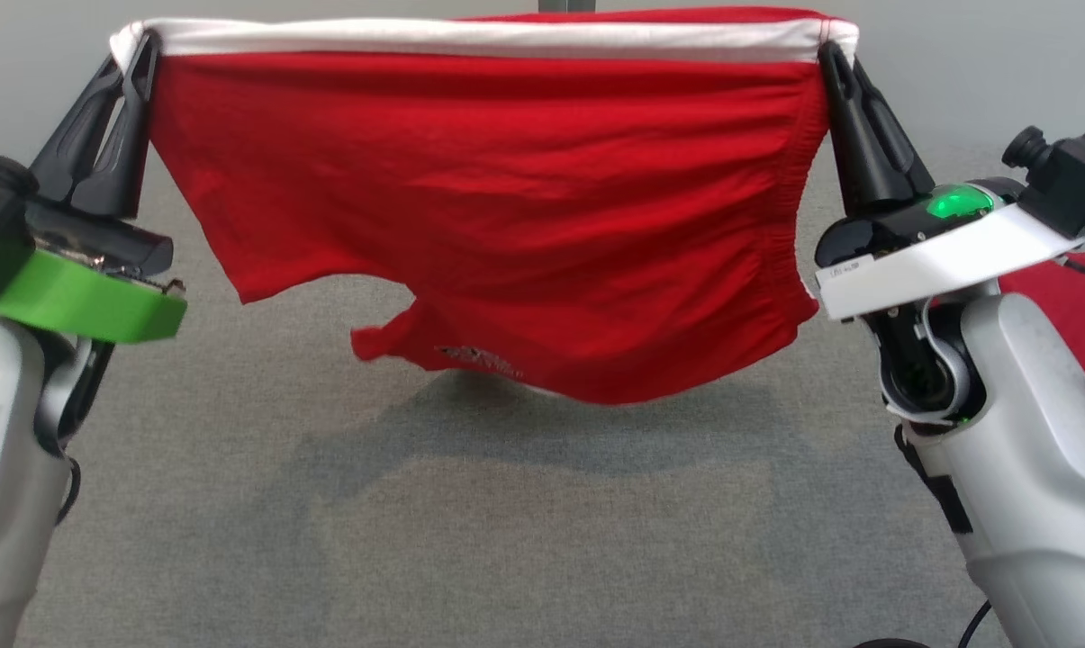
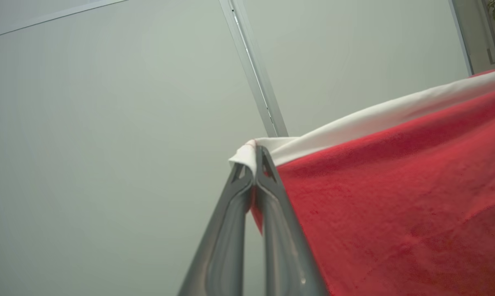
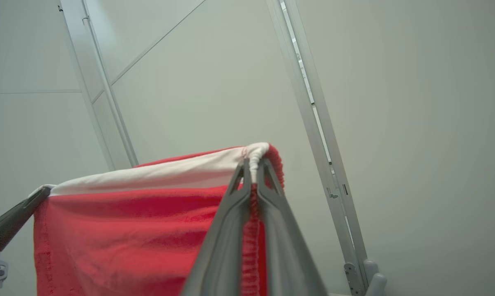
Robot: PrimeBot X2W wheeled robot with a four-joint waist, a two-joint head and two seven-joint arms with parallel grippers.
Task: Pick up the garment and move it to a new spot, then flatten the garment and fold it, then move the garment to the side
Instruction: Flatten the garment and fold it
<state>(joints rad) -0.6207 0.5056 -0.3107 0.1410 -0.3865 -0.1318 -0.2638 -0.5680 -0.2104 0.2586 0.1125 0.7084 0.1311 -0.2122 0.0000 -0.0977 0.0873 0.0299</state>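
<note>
The left tool (image 1: 141, 49) is pressed together on the upper left corner of the garment (image 1: 506, 198). It pinches the white band (image 1: 479, 38) there between its two dark fingers. The right tool (image 1: 832, 54) is closed in the same way on the upper right corner, where the band is gathered into small folds.

Between the two tools the band is stretched almost straight, and the red cloth of the garment hangs down from it like a curtain, with wrinkles. The lower edge is uneven: it is higher on the left side and has a small flap near the middle.

The garment hangs above the grey surface (image 1: 506, 522) and throws a soft shadow on it. Another red cloth (image 1: 1078, 306) lies behind the right arm, at the edge of the head view. Behind the garment there is a pale wall (image 2: 107, 144) with a metal strip (image 2: 253, 74).
</note>
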